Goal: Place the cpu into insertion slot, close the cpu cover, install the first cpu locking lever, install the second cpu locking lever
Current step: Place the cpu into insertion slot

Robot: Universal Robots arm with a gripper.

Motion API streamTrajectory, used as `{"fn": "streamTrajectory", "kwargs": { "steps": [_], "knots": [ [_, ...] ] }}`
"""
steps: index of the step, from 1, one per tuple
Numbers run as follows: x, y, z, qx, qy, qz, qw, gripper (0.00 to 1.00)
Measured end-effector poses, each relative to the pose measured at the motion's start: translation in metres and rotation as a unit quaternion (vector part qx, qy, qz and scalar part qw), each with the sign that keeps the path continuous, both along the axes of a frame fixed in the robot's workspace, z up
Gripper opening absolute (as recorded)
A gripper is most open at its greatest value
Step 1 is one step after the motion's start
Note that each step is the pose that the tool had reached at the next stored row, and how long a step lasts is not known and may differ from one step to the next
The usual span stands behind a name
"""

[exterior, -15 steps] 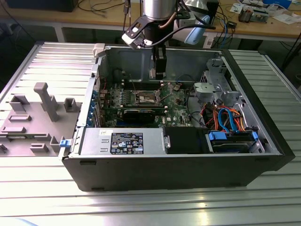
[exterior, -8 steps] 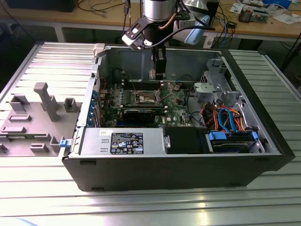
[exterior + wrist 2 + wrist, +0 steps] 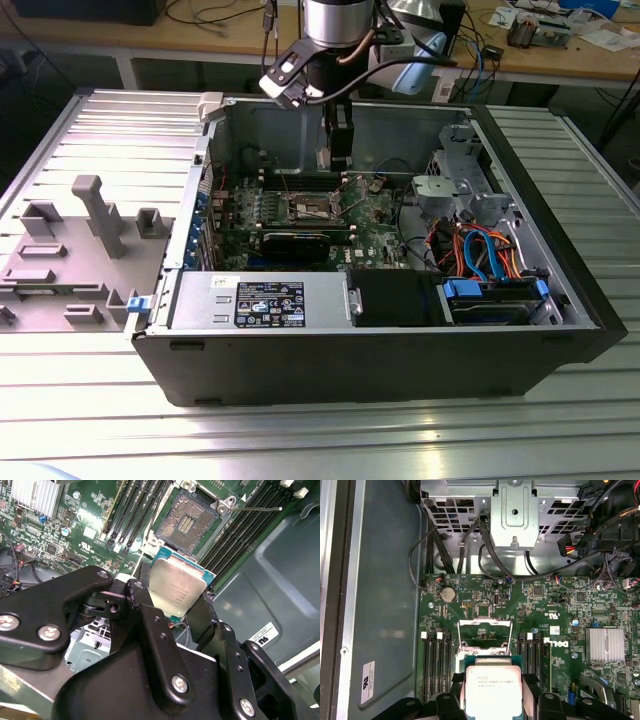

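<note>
1. Tool state. My gripper (image 3: 175, 605) is closed on the cpu (image 3: 177, 587). One finger bears on each of two opposite edges of the chip. The dull metal top faces back toward both wrist cameras.

2. Tool position. In the exterior view my gripper (image 3: 338, 150) hangs inside the open computer case (image 3: 350, 350), fingers pointing down at the motherboard (image 3: 545, 610).

3. Position of the cpu. It is clear of the board and touches nothing but my fingers (image 3: 142, 602). In the first wrist view the cpu (image 3: 493, 690) sits between the fingertips, with the board beyond it.

4. Governing relation. The insertion slot (image 3: 189, 522) lies beyond my fingertips, just past the chip's far edge and apart from it. Its pin-grid centre is exposed. The chip is square, so edge alignment governs rather than a long axis. The chip's edges appear roughly parallel to the slot's rim, though I judge the chip not yet centred over the slot.

5. Adjacent parts.
- The cpu cover (image 3: 485, 624) stands raised, on the side of the slot nearer my fingers.
- Black memory slots (image 3: 240, 530) run along both sides of the slot.
- A thin locking lever (image 3: 255, 509) lies swung out near one corner.
</note>
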State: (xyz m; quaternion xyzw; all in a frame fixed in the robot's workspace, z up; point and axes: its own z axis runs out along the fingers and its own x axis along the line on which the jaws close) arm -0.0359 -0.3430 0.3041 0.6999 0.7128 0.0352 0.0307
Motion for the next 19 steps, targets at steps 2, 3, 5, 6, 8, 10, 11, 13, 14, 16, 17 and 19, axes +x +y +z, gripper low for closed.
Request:
{"fn": "streamTrajectory", "kwargs": {
  "steps": [2,3,5,6,8,10,11,13,14,16,17,19],
  "knots": [
    [0.0,0.0,-0.0005,0.0,0.0,0.0,1.0,0.54],
    [0.0,0.0,-0.0008,0.0,0.0,0.0,1.0,0.54],
    [0.0,0.0,-0.0012,0.0,0.0,0.0,1.0,0.54],
    [0.0,0.0,-0.0013,0.0,0.0,0.0,1.0,0.54],
    [0.0,0.0,-0.0013,0.0,0.0,0.0,1.0,0.54],
    [0.0,0.0,-0.0013,0.0,0.0,0.0,1.0,0.54],
    [0.0,0.0,-0.0014,0.0,0.0,0.0,1.0,0.54],
    [0.0,0.0,-0.0016,0.0,0.0,0.0,1.0,0.54],
    [0.0,0.0,-0.0019,0.0001,0.0,0.0,1.0,0.54],
    [0.0,0.0,-0.0025,0.0001,0.0,0.0,1.0,0.54],
    [0.0,0.0,-0.0032,0.0001,-0.0001,0.0,1.0,0.54],
    [-0.0001,0.0,-0.0049,0.0,0.0,0.0,1.0,0.54]
  ]
}}
